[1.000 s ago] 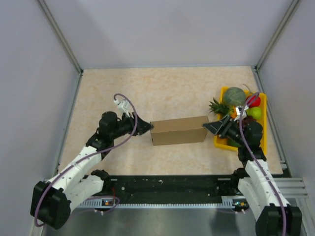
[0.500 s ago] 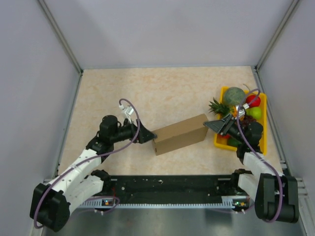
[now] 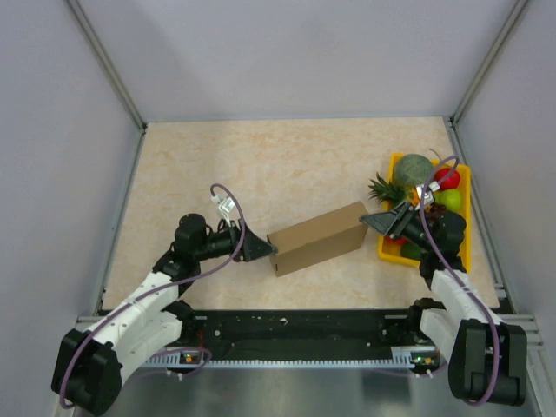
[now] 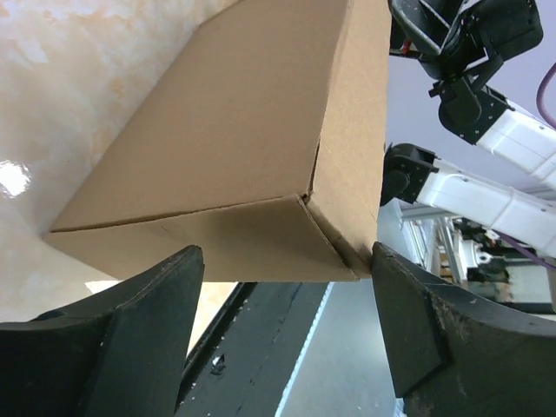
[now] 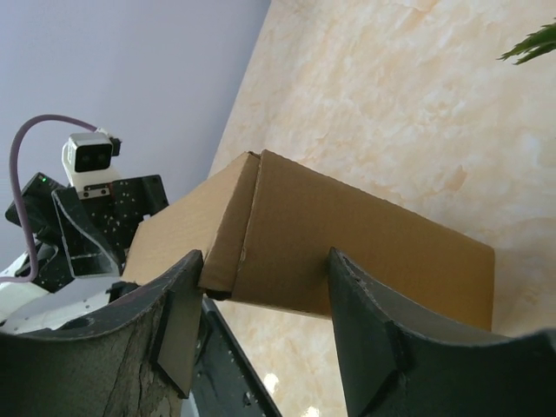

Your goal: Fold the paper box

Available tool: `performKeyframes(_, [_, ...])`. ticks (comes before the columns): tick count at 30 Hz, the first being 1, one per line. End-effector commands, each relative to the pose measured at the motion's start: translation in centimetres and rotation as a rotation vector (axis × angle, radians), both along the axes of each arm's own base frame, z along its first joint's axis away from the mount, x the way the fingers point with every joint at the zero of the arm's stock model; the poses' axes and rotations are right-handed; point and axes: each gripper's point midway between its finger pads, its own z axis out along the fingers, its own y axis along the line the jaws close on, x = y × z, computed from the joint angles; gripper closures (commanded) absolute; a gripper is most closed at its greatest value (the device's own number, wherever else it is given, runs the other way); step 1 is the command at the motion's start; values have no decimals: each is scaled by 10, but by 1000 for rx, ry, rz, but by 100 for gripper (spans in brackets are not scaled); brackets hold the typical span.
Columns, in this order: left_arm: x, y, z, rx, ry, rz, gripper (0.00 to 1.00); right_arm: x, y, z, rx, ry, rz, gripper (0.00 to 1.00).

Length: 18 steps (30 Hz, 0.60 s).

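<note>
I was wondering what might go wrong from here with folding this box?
The left tool stands open around one end of the paper box, so the angled box may slide or swing if pushed. The fruit tray sits right behind the right tool, so pulling back could knock it.

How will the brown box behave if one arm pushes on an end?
Probably light: the paper box is thin cardboard, so it may slide or pivot on the glossy table. Its end flap, only folded, likely gives when pressed.
</note>
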Motion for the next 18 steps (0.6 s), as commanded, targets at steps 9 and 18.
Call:
performKeyframes(9, [-5, 18, -86, 201, 101, 51, 65, -12, -8, -49, -83, 171, -39, 57])
performKeyframes(18, [8, 38, -79, 336, 64, 152, 65, -24, -2, -56, -140, 147, 20, 57])
